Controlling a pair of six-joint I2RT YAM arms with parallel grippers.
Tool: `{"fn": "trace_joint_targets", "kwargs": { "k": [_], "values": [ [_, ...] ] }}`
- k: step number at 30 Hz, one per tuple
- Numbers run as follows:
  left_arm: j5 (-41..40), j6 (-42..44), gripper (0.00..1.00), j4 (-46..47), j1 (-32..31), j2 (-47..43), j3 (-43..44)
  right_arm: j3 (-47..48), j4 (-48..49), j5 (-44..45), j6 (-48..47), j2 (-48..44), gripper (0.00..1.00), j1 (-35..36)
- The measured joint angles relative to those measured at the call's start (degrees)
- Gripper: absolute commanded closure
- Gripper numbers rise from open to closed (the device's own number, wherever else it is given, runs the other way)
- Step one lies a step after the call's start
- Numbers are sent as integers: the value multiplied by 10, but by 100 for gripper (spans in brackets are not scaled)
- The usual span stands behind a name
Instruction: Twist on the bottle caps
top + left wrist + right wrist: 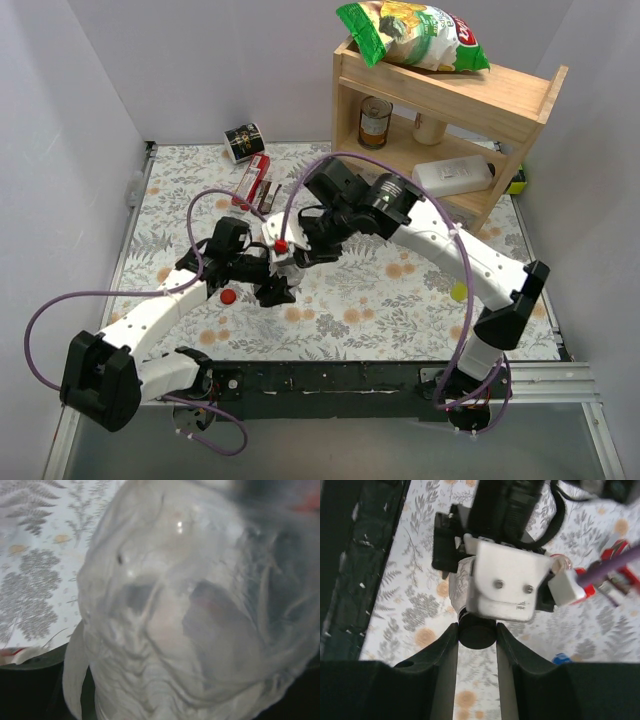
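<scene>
Flowered cloth is covering the table (400,300), and above its middle the two grippers are being seen tip to tip. A clear bottle (170,610) is being grasped by the left gripper (265,268), its neck end facing the right gripper (476,626); how much it is being tilted cannot be told. A black cap (477,630) is being pinched between the right fingers and is touching the neck, straight ahead of them. By judgement, the coming twist is being decided by this shared axis of cap and bottle.

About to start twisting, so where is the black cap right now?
Right wrist view: the black cap is pinched in the right gripper, at the mouth of the clear bottle.
</scene>
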Motion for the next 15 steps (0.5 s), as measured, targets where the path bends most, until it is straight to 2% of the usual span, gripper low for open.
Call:
{"fn": "trace_joint_targets", "kwargs": {
  "k": [3,6,7,12,13,15],
  "values": [
    [-67,-68,100,64,0,-48,-40,66,-17,-21,137,59,99,-31],
    [-141,-128,100,92,-4,-65,-63,76,-16,-57,245,97,98,-68],
    [-155,-138,100,92,-7,-63,-64,75,-16,-64,265,105,85,-77],
    [-199,-168,100,90,-17,-50,-69,99,-31,-83,332,146,43,-100],
    [-200,-172,100,95,-18,-50,-69,114,-38,-84,335,153,32,-102],
    [-199,-176,100,126,-18,-54,-65,131,-50,-88,335,156,24,-105]
  ]
}}
